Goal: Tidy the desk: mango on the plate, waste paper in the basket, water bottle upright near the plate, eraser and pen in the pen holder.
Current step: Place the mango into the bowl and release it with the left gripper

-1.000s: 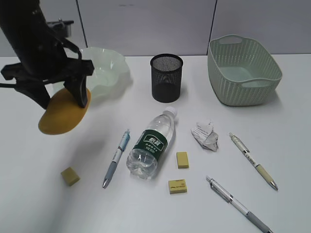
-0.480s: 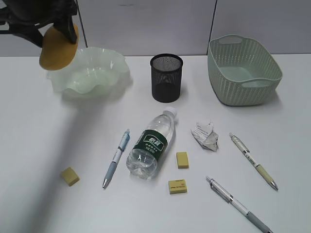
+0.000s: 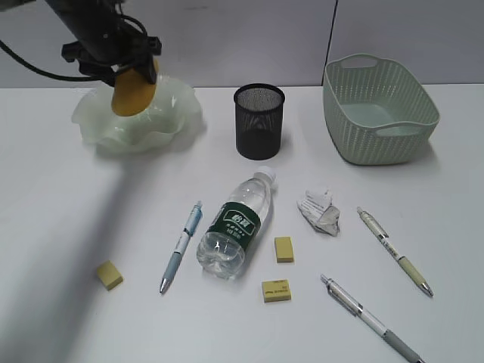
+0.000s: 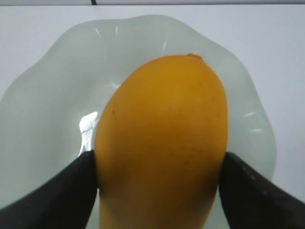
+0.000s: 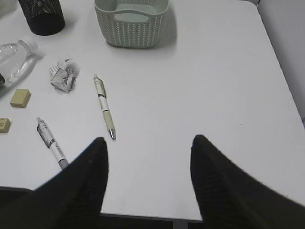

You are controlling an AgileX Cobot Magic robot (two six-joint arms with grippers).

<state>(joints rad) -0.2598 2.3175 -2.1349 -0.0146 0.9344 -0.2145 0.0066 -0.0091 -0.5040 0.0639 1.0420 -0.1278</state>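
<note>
We saw the desk [image 3: 60, 227] carrying plate [image 3: 170, 121], pen holder [image 3: 259, 121], basket [image 3: 378, 110], lying water bottle [image 3: 236, 223], waste paper [image 3: 319, 212], three pens [image 3: 181, 246], three erasers [image 3: 283, 249].

Yellow-orange mango [image 3: 133, 92] held above the wavy pale-green plate [image 3: 170, 125].

Your left gripper [image 3: 130, 74] w/ the smooth yellow-orange oval mango [image 3: 133, 91] now sits over the translucent pale-green wavy-rimmed plate [image 3: 170, 113]. A sec ago you have it low, in front of the plate above the desk; then up at the plate's left edge; now it's above the middle.
</note>
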